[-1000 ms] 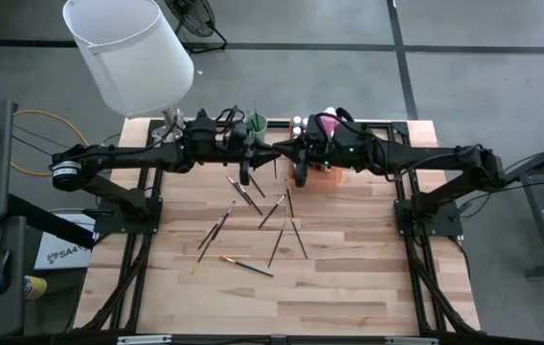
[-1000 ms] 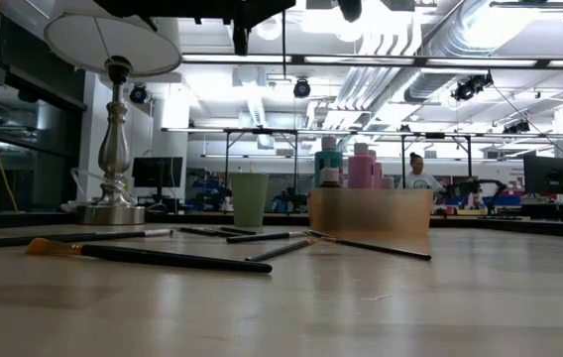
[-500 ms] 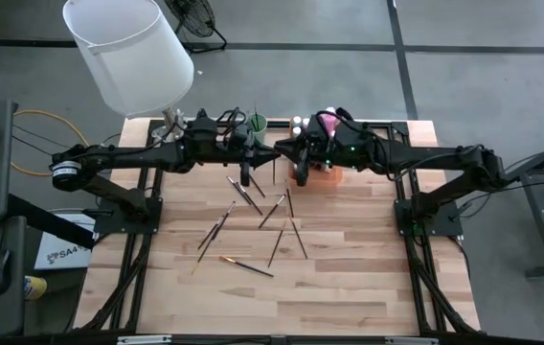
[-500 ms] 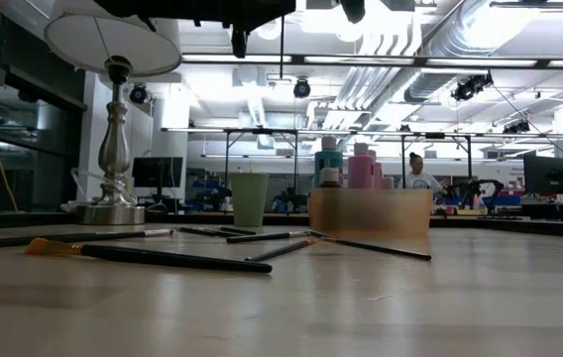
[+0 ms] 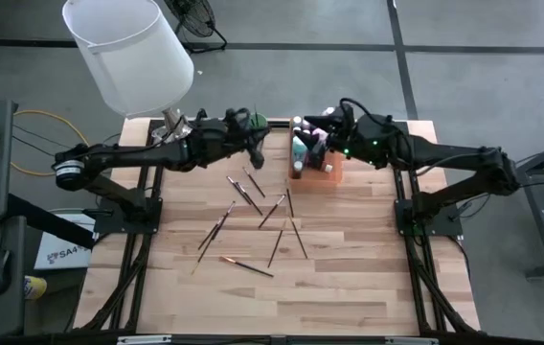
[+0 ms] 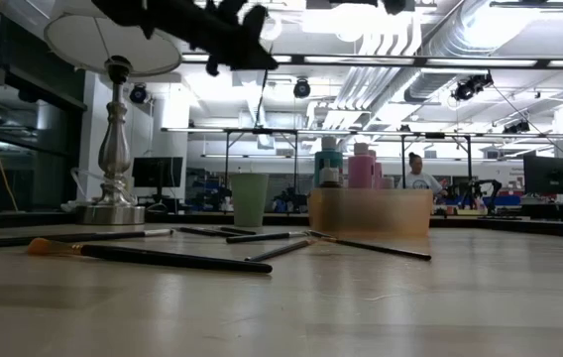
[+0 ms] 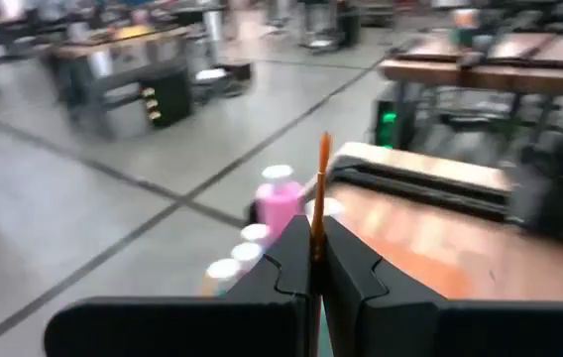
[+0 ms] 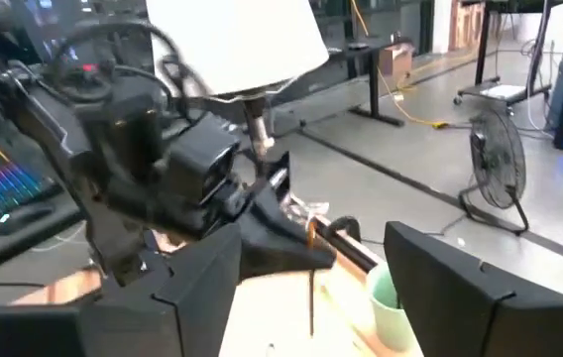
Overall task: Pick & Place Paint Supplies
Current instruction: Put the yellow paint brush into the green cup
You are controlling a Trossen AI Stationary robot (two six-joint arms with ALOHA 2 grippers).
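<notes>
The left gripper [image 7: 313,268] is clamped on a brush [image 7: 317,203] high over the table's [image 5: 349,287] upper edge beside the green cup [image 5: 257,123]. The right gripper [image 8: 311,268] gapes empty by the bottle box [image 5: 322,171]. Loose brushes [image 5: 253,230] lie mid-frame; lower table bare.

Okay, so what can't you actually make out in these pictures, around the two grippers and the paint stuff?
- Left gripper: shut on a thin orange-tipped paintbrush; its handle is hidden below the fingers in the left wrist view.
- Small paint bottles in the orange plastic box: too small in the high view to count, and the box wall hides them in the low view.
- Right gripper: open, but the right wrist view's edge cuts off the bases of its fingers.
- Left arm: blurred in the low view.
</notes>
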